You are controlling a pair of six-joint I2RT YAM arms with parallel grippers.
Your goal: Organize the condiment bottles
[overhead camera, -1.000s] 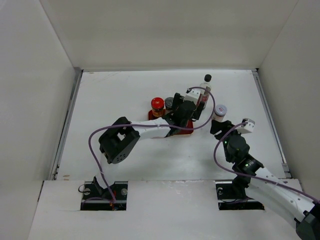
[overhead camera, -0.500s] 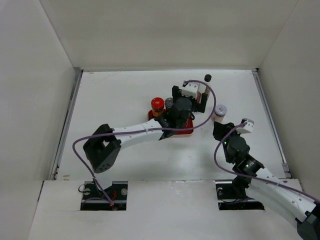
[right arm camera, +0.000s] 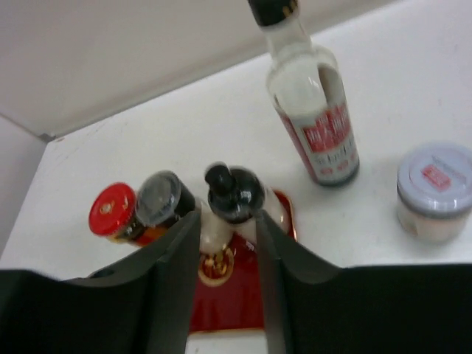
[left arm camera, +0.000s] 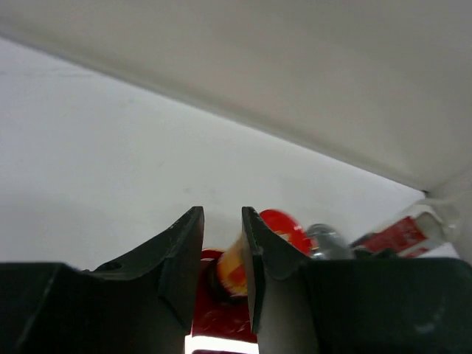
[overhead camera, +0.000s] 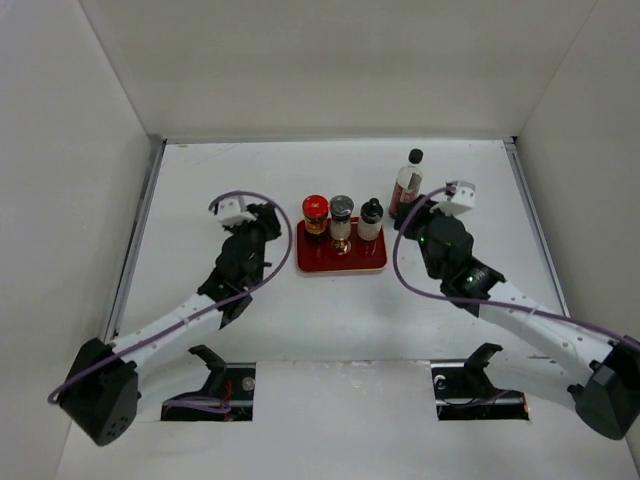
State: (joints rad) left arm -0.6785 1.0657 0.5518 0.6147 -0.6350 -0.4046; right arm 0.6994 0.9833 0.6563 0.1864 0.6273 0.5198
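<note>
White counter (overhead camera: pixel 250 170) beneath both arms. Flat red tray (overhead camera: pixel 340 266) at its centre. Left pincer (left arm camera: pixel 223 214) off the tray's left side, clear of it, jaws parted by a narrow gap, released, nothing between. Right pincer (right arm camera: pixel 226 217) off the tray's right side, jaws parted likewise, released and empty. Tall clear bottle (overhead camera: pixel 408 182), black cap, red label, upright on bare counter just beyond the tray's far right corner, off the tray. On the tray, 3 upright in 1 row, each just beside the next: grey-topped shaker (overhead camera: pixel 342 214) in the middle, red-lidded jar (overhead camera: pixel 315 212) at the left end, small dark-capped bottle (overhead camera: pixel 371 217) at the right end. Dark-capped bottle showing through the right pincer's gap in the right wrist view, yet standing free of it in the top view. Red-lidded jar showing past the left pincer's jaws, untouched. Pale-lidded jar (right arm camera: pixel 435 192) upright on bare counter, right of the tall clear bottle, apart from the tray; seen in the right wrist view only, behind the right arm from above.
</note>
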